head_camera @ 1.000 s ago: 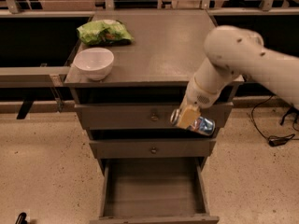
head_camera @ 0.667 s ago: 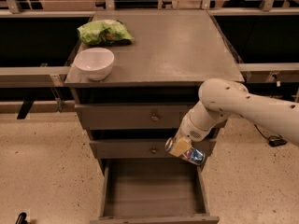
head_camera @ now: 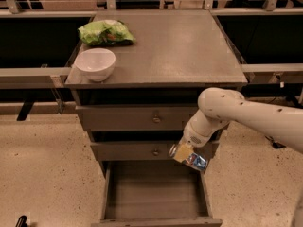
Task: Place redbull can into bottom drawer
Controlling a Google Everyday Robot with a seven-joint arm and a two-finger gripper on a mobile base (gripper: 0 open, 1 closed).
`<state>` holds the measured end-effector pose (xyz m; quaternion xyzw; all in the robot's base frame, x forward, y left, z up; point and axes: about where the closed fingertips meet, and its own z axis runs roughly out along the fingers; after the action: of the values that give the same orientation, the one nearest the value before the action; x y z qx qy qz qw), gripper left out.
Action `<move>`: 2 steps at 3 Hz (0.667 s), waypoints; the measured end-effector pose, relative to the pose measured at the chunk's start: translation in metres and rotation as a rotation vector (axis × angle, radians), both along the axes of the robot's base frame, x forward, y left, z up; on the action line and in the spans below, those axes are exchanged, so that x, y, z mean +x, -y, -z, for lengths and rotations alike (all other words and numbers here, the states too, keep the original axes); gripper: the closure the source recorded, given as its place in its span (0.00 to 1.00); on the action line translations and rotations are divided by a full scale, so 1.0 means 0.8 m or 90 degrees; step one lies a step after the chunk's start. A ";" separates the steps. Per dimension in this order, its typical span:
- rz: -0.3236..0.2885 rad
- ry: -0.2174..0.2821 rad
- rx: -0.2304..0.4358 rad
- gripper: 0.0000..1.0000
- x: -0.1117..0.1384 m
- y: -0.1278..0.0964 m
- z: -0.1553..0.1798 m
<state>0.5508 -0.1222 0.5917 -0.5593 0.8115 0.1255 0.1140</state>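
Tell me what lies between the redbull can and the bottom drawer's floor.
Nothing. In the camera view the gripper holds the redbull can above the right rear of the open bottom drawer, and the wooden floor below is bare.

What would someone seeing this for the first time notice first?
The big white arm extending from the right, its gripper holding the redbull can tilted just above the open bottom drawer, near its right rear corner. Next, the white bowl and green bag on the left side of the cabinet top.
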 end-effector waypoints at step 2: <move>0.014 -0.062 0.014 1.00 0.003 -0.015 0.129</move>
<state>0.5530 -0.1104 0.4888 -0.5423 0.8207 0.1604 0.0820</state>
